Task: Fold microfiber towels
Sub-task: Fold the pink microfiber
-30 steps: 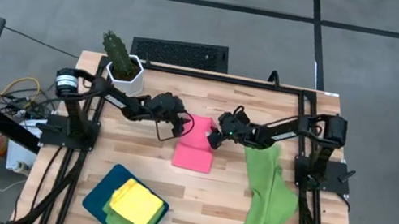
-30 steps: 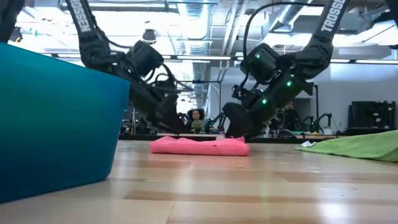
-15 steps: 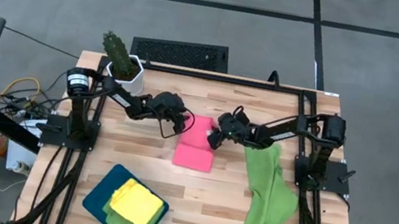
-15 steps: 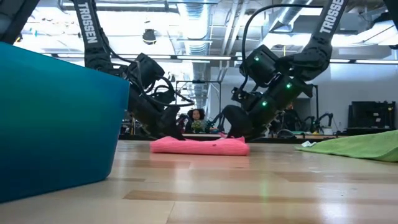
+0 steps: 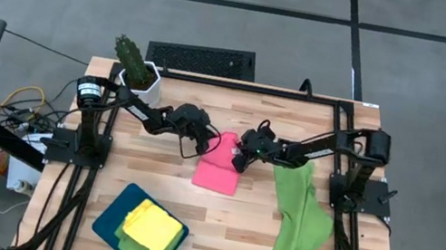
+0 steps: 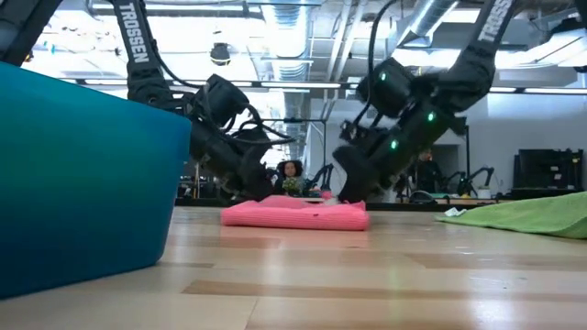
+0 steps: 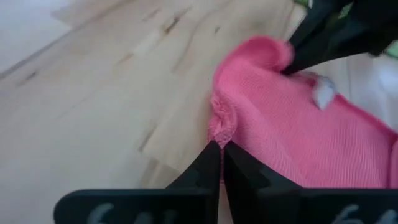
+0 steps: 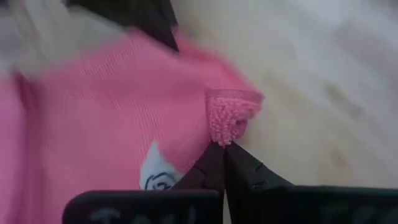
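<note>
Pink towel (image 5: 218, 167) far corners pinched by left hand (image 7: 221, 148); right hand (image 8: 222, 147); fingertips hidden overhead.

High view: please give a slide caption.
Both hands, left and right, pinch the far corners of the soft pink microfiber towel.

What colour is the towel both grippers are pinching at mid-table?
Pink towel, plain, with a small white tag; clearest in the right wrist view.

pink towel (image 5: 217, 167) mid-table, green towel (image 5: 297, 216) right, yellow towel (image 5: 152, 225) front-left
</note>
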{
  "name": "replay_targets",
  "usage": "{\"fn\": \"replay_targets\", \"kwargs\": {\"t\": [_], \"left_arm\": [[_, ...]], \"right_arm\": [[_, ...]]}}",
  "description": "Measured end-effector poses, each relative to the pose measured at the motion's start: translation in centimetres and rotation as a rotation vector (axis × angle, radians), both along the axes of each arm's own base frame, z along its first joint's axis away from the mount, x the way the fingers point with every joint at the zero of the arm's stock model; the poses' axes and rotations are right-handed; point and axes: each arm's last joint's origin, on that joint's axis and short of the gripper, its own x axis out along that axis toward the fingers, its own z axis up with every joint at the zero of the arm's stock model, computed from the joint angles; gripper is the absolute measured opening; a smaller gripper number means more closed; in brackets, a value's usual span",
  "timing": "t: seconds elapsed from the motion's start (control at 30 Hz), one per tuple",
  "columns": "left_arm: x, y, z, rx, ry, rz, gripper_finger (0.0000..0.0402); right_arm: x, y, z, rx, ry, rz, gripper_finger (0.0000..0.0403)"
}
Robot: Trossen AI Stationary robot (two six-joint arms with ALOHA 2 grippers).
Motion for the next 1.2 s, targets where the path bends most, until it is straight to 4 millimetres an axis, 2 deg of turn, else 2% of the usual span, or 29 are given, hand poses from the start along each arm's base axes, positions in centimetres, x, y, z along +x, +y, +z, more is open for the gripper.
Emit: {"fn": "replay_targets", "kwargs": {"t": [0.23, 0.37, 0.47, 0.7, 1.0, 1.2], "left_arm": [[0.0, -0.1, 1.8, 0.015, -0.04, 0.01, 0.0002], [-0.1, -0.8, 3.3, 0.032, -0.054, -0.01, 0.0001], [-0.3, -2.1, 4.3, 0.046, -0.02, -0.056, 0.0001], [-0.8, -5.5, 5.1, 0.128, 0.112, -0.102, 0.0], [-1.6, -8.9, 8.8, 0.25, 0.044, -0.134, 0.0], [-1.7, -11.9, 8.2, 0.235, 0.076, -0.234, 0.0]], "right_arm": [[-0.3, 1.0, 2.8, -0.042, -0.038, 0.039, 0.0006], [-0.3, 2.0, 3.5, -0.063, -0.05, 0.061, 0.0012], [-0.3, 3.2, 3.7, -0.106, -0.043, 0.091, 0.0012], [-0.2, 6.6, 3.9, -0.158, -0.048, 0.168, 0.0012], [-0.8, 11.1, 3.9, -0.248, -0.041, 0.285, 0.0014], [-1.1, 12.7, 3.9, -0.251, -0.044, 0.334, 0.0015]]}}
